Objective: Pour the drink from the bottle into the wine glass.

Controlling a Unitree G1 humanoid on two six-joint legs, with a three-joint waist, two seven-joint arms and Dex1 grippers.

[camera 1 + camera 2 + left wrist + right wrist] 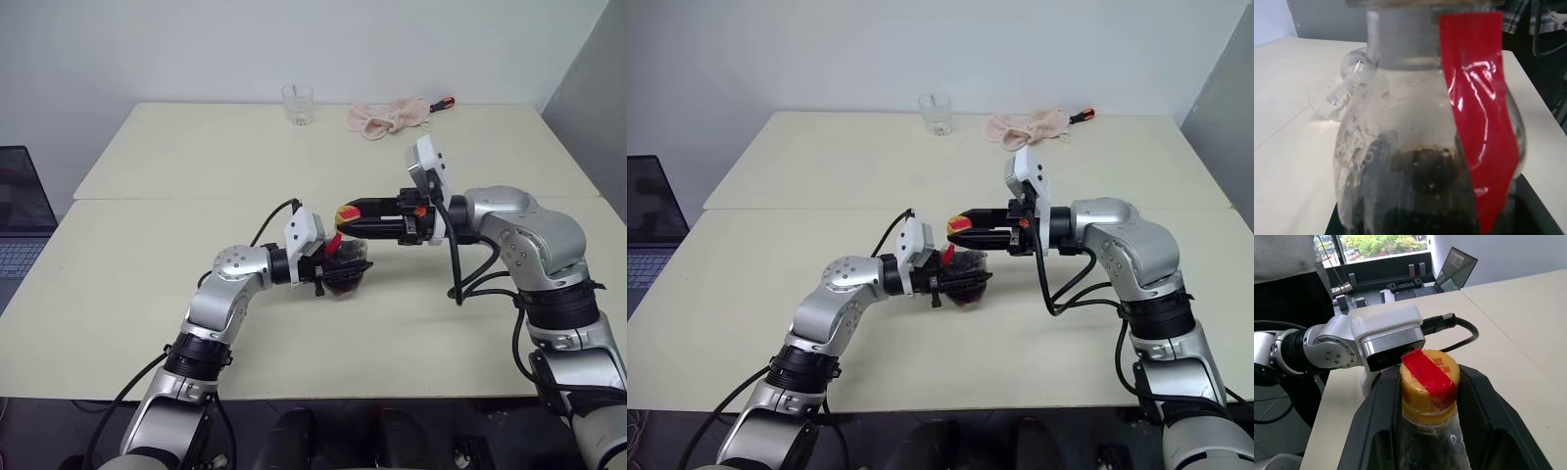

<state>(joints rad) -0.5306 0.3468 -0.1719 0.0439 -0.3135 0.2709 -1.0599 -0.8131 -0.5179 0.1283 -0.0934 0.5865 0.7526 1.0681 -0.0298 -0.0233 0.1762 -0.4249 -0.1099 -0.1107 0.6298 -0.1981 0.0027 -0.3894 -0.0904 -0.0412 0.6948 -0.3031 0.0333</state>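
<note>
Right fingers point(1376, 431) flanking cap point(1428, 377), jaws closing on it; left gripper point(338, 266) clamping bottle point(1435, 161) above table point(147, 294). Drink point(1420, 196) sitting low. Glass point(1334, 95) lying tipped beyond bottle. I am expecting risk: cap slipping, bottle twisting in grip, spilling.

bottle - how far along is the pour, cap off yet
Done: the left gripper has the bottle lifted above the table, shut on its body. In hand: the right gripper has its jaws round the cap, which is on the neck. Left: take the cap off and pour the drink into the wine glass, which lies on its side.
</note>
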